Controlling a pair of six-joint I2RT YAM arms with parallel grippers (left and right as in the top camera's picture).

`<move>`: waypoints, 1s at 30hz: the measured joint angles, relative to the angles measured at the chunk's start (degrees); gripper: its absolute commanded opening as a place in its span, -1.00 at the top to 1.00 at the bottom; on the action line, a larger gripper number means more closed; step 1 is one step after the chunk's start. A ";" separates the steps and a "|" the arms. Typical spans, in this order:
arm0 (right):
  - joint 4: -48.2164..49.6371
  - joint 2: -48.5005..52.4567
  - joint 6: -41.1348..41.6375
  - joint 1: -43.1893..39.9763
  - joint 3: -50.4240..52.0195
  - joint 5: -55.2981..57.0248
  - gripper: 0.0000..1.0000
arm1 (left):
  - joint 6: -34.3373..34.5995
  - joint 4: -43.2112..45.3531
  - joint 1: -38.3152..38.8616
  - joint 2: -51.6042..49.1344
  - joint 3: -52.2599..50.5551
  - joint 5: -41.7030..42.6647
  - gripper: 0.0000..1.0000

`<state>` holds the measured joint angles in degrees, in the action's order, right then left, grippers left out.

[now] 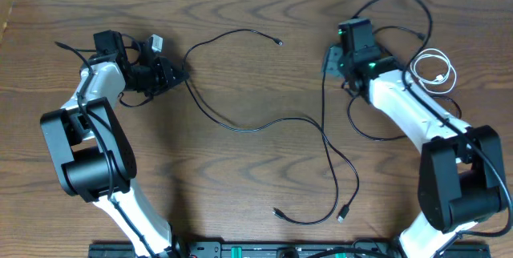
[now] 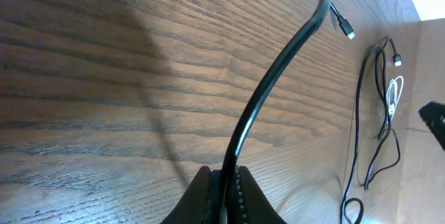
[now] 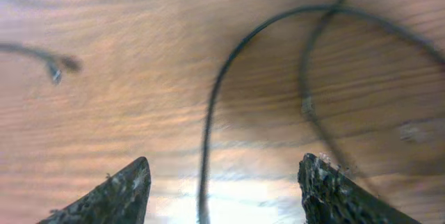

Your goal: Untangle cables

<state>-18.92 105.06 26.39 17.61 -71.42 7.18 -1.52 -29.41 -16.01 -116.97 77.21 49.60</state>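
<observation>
The step in hand is judged to be the pulling apart of the two black cords, with one already gripped and the other about to be taken. The left hand (image 2: 226,186) is closed tight on one black cable (image 2: 278,71), which is pinched between its fingers and runs away from them across the table (image 1: 240,178). From that grip the cable is seen in the overhead view to curve toward the middle of the table, where it appears to be crossed by the other black cable (image 1: 324,106). The right hand (image 3: 224,175) is held low over the table with its fingers spread wide, and nothing is gripped by it. A black cord is seen lying on the wood between its two fingers, somewhat nearer one finger than the other and touched by neither. Whether this is the same cord that crosses in the middle cannot be told for certain. The white cable (image 1: 433,70) is coiled apart on the right side, beside the right arm. The next move is judged to call for that hand to be closed squarely on the cord beneath it, so that the crossing can be drawn open.
</observation>
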 measured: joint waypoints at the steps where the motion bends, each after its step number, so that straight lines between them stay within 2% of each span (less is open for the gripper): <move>1: -0.57 0.00 -0.13 0.83 0.00 -0.42 -0.19 | 0.00 0.02 0.00 0.00 0.02 0.00 0.83; 6: -8.61 0.00 -0.55 5.11 -0.04 -1.44 -0.16 | 0.00 0.04 0.00 0.00 0.00 0.02 0.82; 11: -17.33 0.09 -0.81 7.48 -0.04 -1.62 -0.04 | 0.00 0.07 0.00 0.00 0.02 0.00 0.83; 13: -19.12 0.09 -0.83 8.15 -0.04 -1.64 0.14 | 0.02 0.07 0.00 0.00 0.00 0.00 0.83; 17: -22.69 0.11 -0.98 9.11 -0.04 -2.21 0.03 | 0.00 0.07 0.00 0.00 0.00 0.00 0.83; 30: -23.34 0.11 -0.96 7.48 1.44 -8.59 0.05 | 0.00 0.04 0.00 0.00 0.02 0.00 0.83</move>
<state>-42.26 105.16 25.43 25.08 -69.97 -1.41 -1.52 -29.36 -16.01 -116.97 77.23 49.60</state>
